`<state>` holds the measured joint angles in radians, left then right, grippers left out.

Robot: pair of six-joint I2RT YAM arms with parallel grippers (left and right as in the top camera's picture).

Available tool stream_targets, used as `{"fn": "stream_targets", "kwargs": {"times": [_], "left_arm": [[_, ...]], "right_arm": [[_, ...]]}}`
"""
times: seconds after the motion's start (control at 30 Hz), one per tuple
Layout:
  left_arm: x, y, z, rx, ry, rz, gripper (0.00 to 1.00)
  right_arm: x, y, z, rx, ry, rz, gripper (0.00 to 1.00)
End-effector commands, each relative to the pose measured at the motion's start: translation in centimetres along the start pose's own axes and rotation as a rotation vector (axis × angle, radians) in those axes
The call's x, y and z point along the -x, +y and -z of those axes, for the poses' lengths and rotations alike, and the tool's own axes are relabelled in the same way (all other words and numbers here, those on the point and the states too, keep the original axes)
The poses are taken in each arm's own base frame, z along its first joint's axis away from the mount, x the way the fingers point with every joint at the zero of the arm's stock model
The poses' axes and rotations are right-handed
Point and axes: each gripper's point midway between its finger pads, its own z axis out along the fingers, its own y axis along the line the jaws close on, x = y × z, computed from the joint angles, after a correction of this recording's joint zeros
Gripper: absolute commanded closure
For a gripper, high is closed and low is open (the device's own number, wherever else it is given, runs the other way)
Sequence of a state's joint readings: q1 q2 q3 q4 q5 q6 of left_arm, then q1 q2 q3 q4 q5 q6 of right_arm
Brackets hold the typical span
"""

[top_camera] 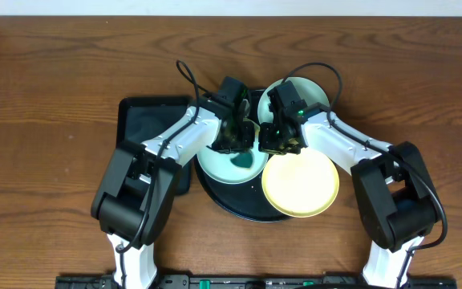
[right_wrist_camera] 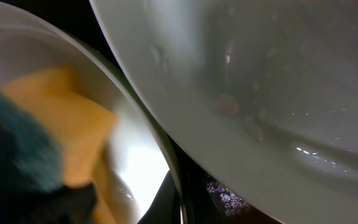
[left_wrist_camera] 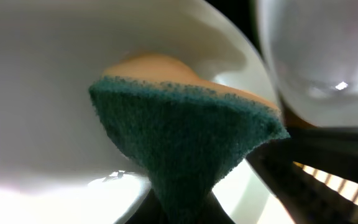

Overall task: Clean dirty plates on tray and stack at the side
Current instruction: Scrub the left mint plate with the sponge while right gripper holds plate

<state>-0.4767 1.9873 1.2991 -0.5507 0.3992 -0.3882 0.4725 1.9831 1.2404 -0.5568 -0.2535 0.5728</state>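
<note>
Jaws of the left gripper [top_camera: 235, 146] clamp a green-and-yellow sponge [left_wrist_camera: 185, 137] inside a mint plate [top_camera: 213, 164] on the round black tray [top_camera: 229, 202]. The right gripper [top_camera: 281, 143] is closed beside a second mint plate [top_camera: 311, 92]. A yellow plate [top_camera: 299, 186] overlaps the tray's right edge.

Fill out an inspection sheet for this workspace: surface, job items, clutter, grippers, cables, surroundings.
Surface: wooden table, bare wood around the trays.
Job's things: round black tray carrying the left mint plate, the far mint plate and the yellow plate.
Clutter: rectangular black tray, left of the round one, partly under the left arm.
Grippers: left gripper shut on the sponge, inside the left mint plate; right gripper shut among the plates, grip on anything not visible.
Cables: a black cable loops above each wrist.
Surroundings: pale wall along the far edge.
</note>
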Motion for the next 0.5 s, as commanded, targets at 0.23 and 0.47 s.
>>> {"fn": "stream_targets", "kwargs": {"times": [0.23, 0.47], "left_arm": [[2.8, 6.0, 1.7, 0.410, -0.140, -0.020, 0.92], [1.7, 8.5, 4.0, 0.590, -0.106, 0.016, 0.93]], "right_arm": [[-1.6, -1.9, -1.6, -0.057, 0.051, -0.012, 0.99], [-1.6, -1.9, -1.6, -0.057, 0.051, -0.012, 0.99]]}}
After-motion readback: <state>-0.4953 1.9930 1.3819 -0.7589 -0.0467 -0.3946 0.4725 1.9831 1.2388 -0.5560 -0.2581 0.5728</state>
